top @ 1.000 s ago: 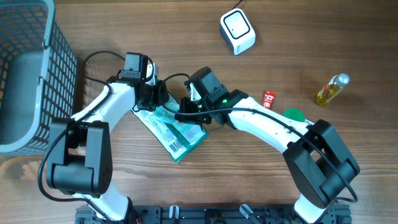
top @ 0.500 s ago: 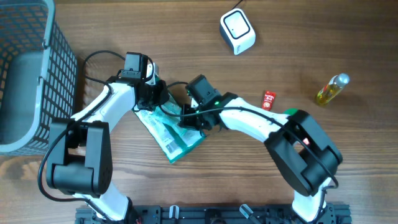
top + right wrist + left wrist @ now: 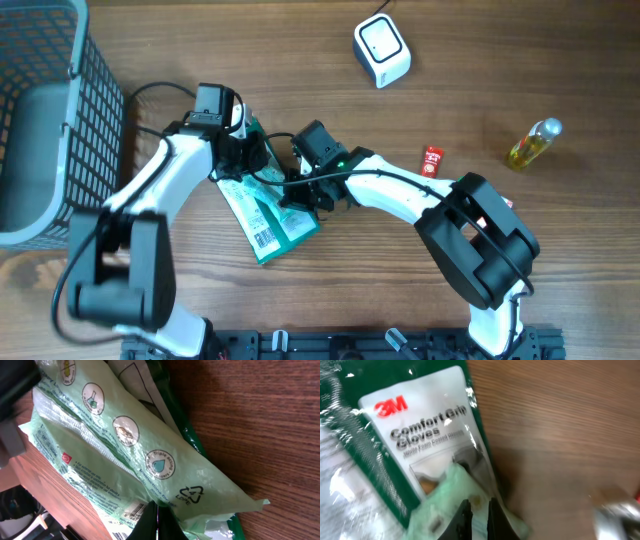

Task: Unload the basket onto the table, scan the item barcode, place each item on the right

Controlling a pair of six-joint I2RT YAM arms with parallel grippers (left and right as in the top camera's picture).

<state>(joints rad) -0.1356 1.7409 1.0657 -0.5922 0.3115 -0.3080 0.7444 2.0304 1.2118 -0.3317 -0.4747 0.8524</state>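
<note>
Green glove packet [image 3: 268, 215] on wooden table [image 3: 500, 60], pale green plastic packet on top of it pinched by left pincer [image 3: 479, 506] and right pincer [image 3: 156, 510]

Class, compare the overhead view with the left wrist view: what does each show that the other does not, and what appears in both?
Only overhead: the white cube-shaped scanner, the grey mesh basket, the yellow-green bottle and a barcode. Only left wrist: the printed words "3M Comfort Grip Gloves". Both: the dark green glove packet, the pale green plastic packet lying on it, and the wooden table.
</note>
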